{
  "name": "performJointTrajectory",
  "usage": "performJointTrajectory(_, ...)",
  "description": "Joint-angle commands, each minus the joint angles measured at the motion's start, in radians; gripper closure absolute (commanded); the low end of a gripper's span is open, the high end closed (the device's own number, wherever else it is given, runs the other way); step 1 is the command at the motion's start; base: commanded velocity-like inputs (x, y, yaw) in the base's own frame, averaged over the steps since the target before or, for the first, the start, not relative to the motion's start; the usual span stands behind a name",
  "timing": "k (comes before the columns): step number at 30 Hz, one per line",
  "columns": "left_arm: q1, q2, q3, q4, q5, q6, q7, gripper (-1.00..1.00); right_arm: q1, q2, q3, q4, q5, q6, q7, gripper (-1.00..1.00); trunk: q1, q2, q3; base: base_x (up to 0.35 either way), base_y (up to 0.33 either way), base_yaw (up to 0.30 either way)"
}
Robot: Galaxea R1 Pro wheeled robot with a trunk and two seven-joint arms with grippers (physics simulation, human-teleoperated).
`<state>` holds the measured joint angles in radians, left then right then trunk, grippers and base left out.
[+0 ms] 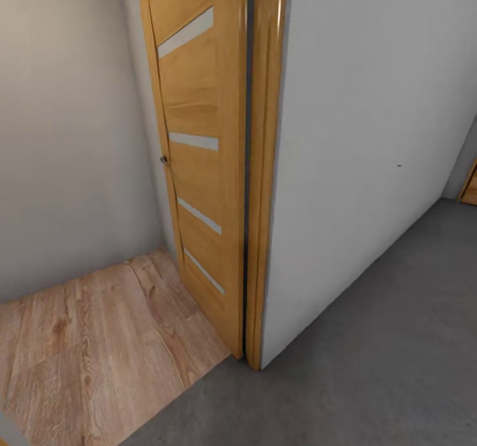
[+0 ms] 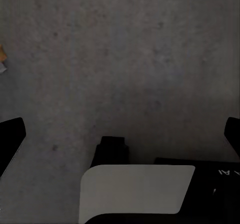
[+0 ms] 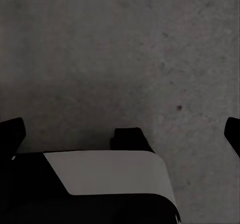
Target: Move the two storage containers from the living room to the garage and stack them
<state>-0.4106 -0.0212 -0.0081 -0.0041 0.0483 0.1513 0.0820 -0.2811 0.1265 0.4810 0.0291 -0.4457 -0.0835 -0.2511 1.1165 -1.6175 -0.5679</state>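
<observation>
My head camera looks down at the orange-brown wooden door [image 1: 199,167] at twelve o'clock; both wrist cameras face, seemingly close, the same dark grey concrete floor [image 2: 130,59].

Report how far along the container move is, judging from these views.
Done: nothing that can be confirmed; no storage container shows. In hand: nothing; the left gripper and right gripper both hang open over grey concrete floor. The head view looks at an open wooden door where wood-plank floor meets the concrete, so the robot seems to be in transit. Left: carrying and stacking, as far as visible.
</observation>
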Motion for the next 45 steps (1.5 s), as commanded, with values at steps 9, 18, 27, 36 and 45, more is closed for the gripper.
performJointTrajectory(9, -0.001, 0.0, -0.001, 0.0, 0.005, 0.004, 0.003, -1.0, -0.001, 0.001, 0.008, 0.003, -0.011, -0.003, -0.002, -1.0, 0.0, 0.0, -0.001, 0.317, 0.0, 0.0)
performJointTrajectory(18, -0.001, 0.0, -0.001, 0.0, 0.005, 0.003, 0.003, -1.0, -0.001, 0.001, 0.008, 0.003, -0.011, -0.002, -0.002, -1.0, 0.0, 0.0, -0.001, 0.317, 0.0, 0.0)
performJointTrajectory(27, -0.001, 0.0, -0.001, 0.0, 0.005, 0.001, 0.003, -1.0, -0.001, 0.001, 0.008, 0.003, -0.009, -0.004, -0.002, -1.0, 0.0, 0.0, -0.001, 0.317, 0.0, 0.072)
performJointTrajectory(36, 0.0, 0.001, -0.001, 0.0, 0.005, 0.0, 0.003, -1.0, -0.001, 0.001, 0.008, 0.003, -0.008, -0.002, -0.002, -1.0, 0.0, 0.0, -0.001, 0.317, 0.0, 0.267)
performJointTrajectory(45, 0.0, 0.005, -0.001, 0.0, 0.008, -0.003, 0.004, -1.0, -0.001, 0.001, 0.008, 0.003, -0.008, -0.004, -0.002, -1.0, 0.0, 0.0, -0.001, 0.3, 0.0, 0.275)
